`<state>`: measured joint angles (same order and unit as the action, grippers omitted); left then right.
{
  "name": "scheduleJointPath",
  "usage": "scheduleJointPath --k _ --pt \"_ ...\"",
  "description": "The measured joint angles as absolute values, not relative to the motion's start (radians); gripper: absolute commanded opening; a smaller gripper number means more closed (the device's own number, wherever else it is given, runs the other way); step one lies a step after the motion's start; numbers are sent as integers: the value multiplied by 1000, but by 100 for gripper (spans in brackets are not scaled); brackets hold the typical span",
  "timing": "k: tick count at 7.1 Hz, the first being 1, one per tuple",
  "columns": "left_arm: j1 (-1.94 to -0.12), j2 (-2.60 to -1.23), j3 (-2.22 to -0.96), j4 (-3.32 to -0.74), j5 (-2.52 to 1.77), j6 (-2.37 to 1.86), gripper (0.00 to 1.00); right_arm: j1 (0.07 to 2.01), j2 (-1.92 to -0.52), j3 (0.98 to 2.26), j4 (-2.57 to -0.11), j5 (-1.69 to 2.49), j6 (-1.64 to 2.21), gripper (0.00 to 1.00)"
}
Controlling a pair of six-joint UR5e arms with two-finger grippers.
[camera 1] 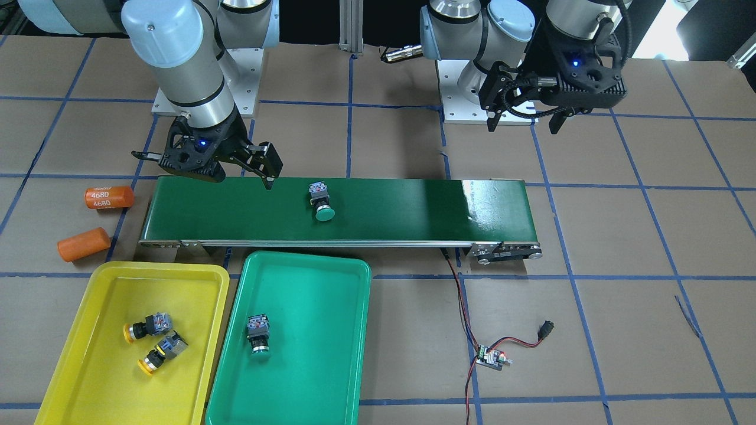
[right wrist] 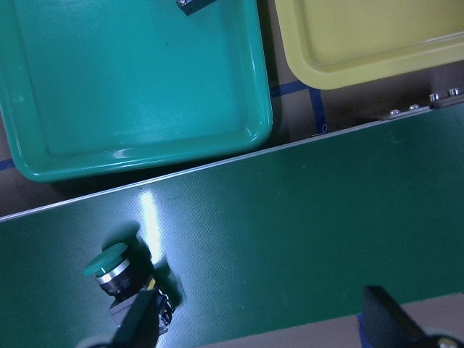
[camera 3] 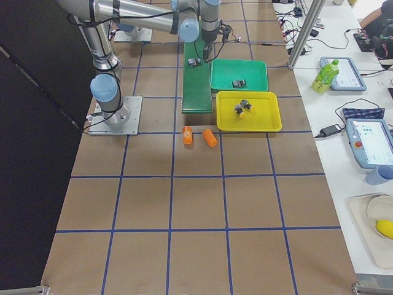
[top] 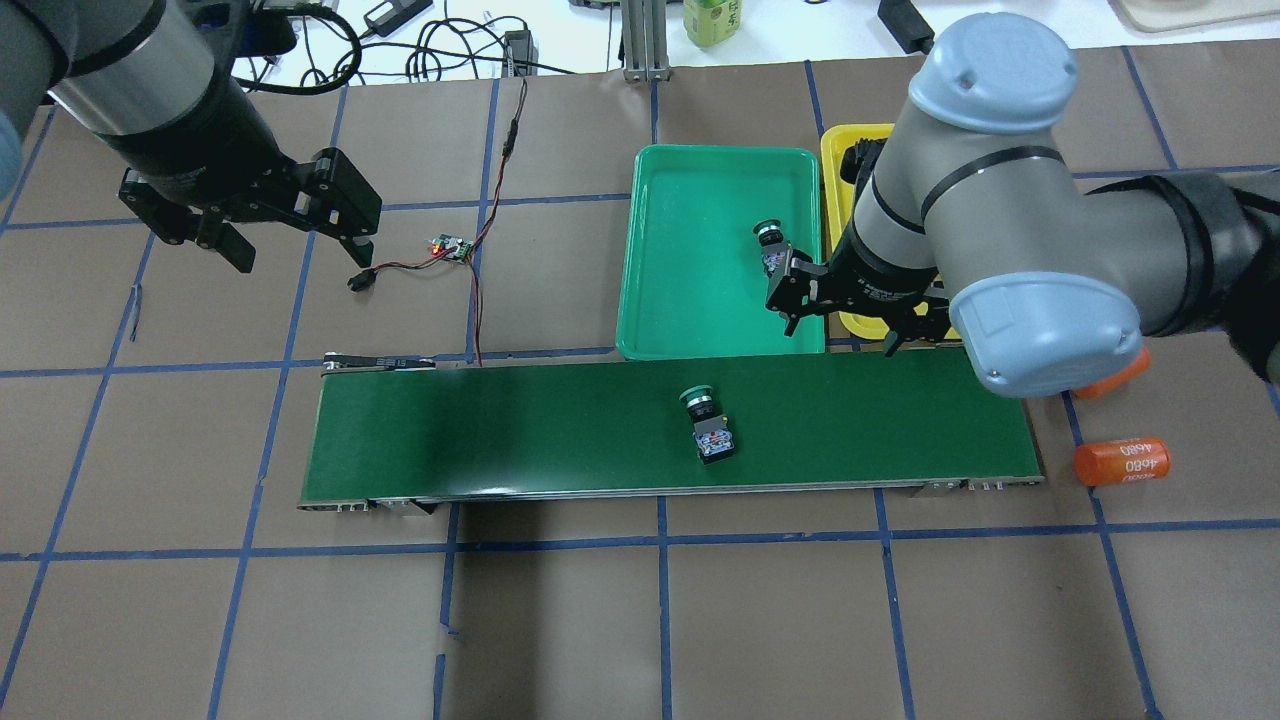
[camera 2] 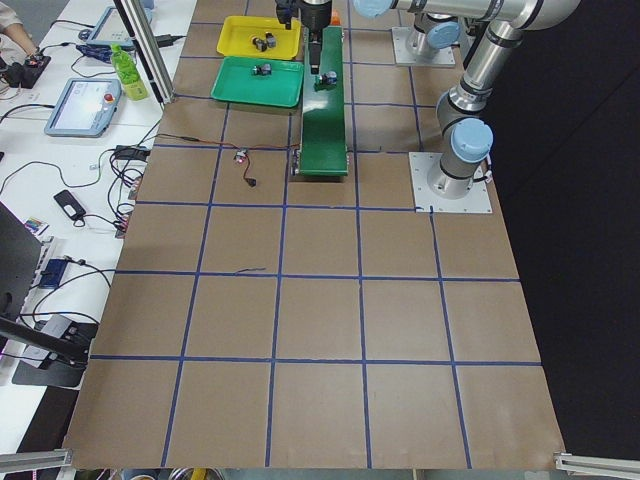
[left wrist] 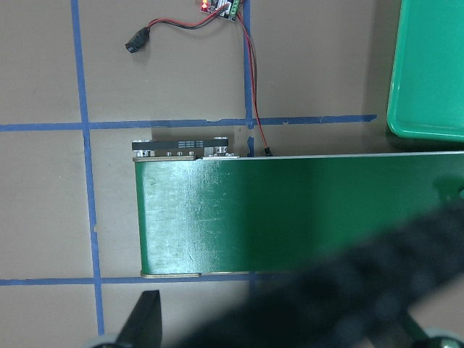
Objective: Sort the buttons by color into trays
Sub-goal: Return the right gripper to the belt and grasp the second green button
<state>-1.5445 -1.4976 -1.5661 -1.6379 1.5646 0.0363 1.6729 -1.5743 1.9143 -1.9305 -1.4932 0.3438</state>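
Note:
A green-capped button (camera 1: 322, 203) lies on its side on the dark green conveyor belt (camera 1: 413, 206); it also shows in the overhead view (top: 706, 420) and the right wrist view (right wrist: 119, 279). My right gripper (camera 1: 204, 168) is open and empty, above the belt's end near the trays and to the side of that button. Its left fingertip (right wrist: 138, 319) is still well above the button. A second green button (camera 1: 258, 333) lies in the green tray (camera 1: 307, 258). Two yellow buttons (camera 1: 147, 326) (camera 1: 162, 352) lie in the yellow tray (camera 1: 165, 268). My left gripper (top: 290, 255) is open and empty, off the belt's other end.
Two orange cylinders (camera 1: 109, 196) (camera 1: 84, 244) lie on the table beside the belt's end, next to the yellow tray. A small controller board (camera 1: 492, 357) with red and black wires lies near the belt's other end. The brown table has blue tape lines.

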Motion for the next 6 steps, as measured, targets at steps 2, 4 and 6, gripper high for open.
scheduleJointPath --k 2,4,6 --pt "-1545 -1499 -1566 -1636 1567 41 100 1700 -1549 1941 -2008 -1487 344 100" --pt "-1545 -1500 -1569 -1635 1567 43 100 1769 -1480 1944 -2100 -1491 350 100" --pt "-1546 -1500 -1570 -1635 1564 43 100 1815 -1447 1953 -2109 -1502 360 100"
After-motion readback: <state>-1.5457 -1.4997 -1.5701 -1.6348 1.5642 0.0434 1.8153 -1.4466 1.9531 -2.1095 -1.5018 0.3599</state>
